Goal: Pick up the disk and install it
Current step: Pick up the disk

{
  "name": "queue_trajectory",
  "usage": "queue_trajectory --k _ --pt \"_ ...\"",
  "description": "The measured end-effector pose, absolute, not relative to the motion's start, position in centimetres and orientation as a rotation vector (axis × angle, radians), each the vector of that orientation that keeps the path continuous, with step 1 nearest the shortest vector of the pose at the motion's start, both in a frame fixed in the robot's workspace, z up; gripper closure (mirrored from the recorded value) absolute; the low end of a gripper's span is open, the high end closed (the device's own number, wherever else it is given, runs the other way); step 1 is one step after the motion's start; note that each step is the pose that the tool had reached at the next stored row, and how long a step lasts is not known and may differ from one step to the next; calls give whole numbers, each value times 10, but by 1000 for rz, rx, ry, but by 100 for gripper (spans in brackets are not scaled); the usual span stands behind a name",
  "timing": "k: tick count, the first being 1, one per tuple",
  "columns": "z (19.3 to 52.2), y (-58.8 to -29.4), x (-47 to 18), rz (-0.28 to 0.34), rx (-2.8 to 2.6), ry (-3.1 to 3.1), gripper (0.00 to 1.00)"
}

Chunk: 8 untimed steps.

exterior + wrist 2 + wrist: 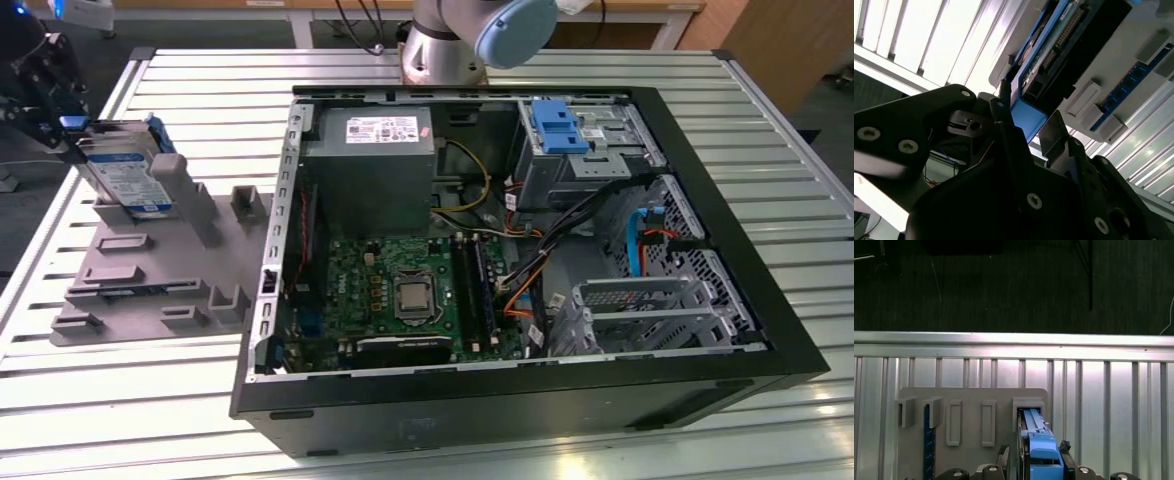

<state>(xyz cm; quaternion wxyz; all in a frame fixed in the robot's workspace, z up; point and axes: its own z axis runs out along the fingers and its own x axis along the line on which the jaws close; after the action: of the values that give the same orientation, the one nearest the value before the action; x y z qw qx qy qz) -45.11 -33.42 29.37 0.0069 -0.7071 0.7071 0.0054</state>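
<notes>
1. In the exterior view the gripper (70, 125) is hovering at the exterior view's left, far side, just above the disk (127, 178); the disk is standing upright in the grey fixture (147, 270), left of the open computer case (747, 345) on the slatted table (787, 150)
2. In the second wrist view the fingers (1054, 132) are sitting apart, one on either side of the disk's (1054, 45) blue rail
3. In the first wrist view the disk (1036, 427) is sitting in the fixture's end slot, fingers flanking it
</notes>
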Motion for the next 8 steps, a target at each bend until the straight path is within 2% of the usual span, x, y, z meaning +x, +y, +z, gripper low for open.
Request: queue_trajectory --k 8 --pt "290 -334 -451 16 -2208 2217 51"
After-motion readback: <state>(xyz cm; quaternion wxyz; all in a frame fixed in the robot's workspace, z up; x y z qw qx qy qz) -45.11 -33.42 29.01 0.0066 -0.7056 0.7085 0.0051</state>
